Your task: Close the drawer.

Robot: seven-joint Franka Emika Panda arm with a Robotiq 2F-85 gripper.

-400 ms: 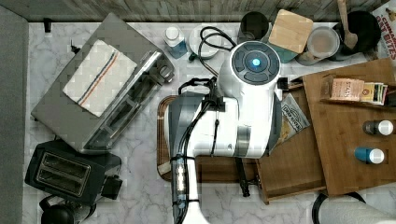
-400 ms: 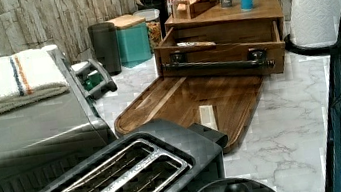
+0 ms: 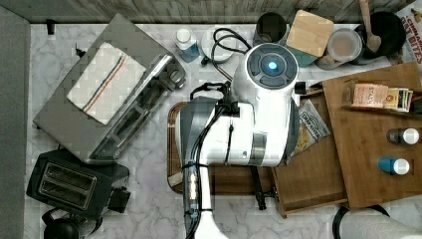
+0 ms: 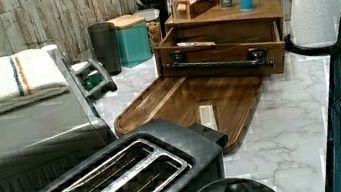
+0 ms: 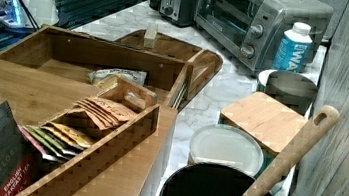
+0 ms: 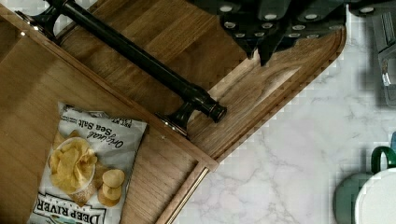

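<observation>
Drawer (image 3: 308, 184) stands as far out of the cabinet (image 3: 368, 149) as a moment ago, so nothing is closed yet; my tool (image 6: 260, 53), tips pressed together, hovers near the handle (image 6: 140, 53), not touching.

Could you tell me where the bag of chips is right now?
The bag of chips lies flat inside the open drawer, just behind its black bar handle.

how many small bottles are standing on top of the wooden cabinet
2. A dark bottle with a white cap and a blue bottle stand side by side on the cabinet top, beside the tea box. The arm may hide others.
</observation>
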